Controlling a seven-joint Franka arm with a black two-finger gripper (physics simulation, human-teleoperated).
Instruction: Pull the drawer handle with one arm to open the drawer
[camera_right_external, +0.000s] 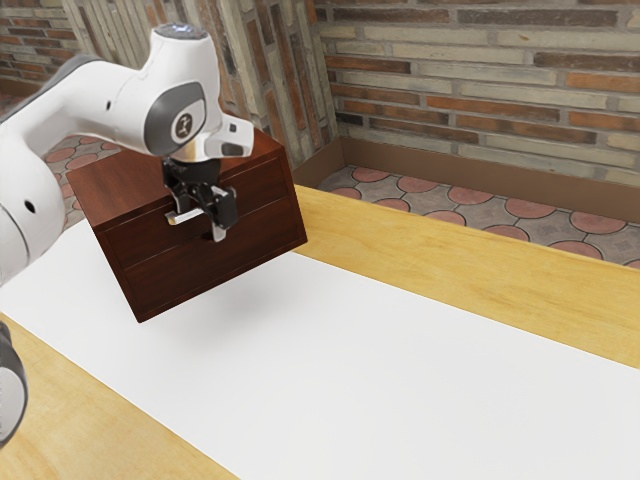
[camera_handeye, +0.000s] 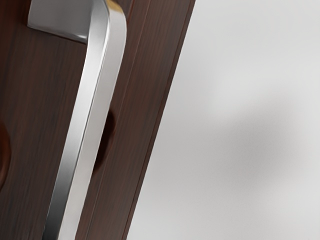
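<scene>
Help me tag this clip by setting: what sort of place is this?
Likely a simulated workroom or patio: multicoloured brick walls, a floor of reddish rounded paving tiles, and a light wooden table with a white sheet and a dark brown wooden drawer cabinet.

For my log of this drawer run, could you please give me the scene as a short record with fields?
cabinet: dark wood, standing on the white table cover
handle: silver bar on the drawer front
claw: at the handle
drawer state: front looks flush, not yet pulled out
background: brick wall
</scene>
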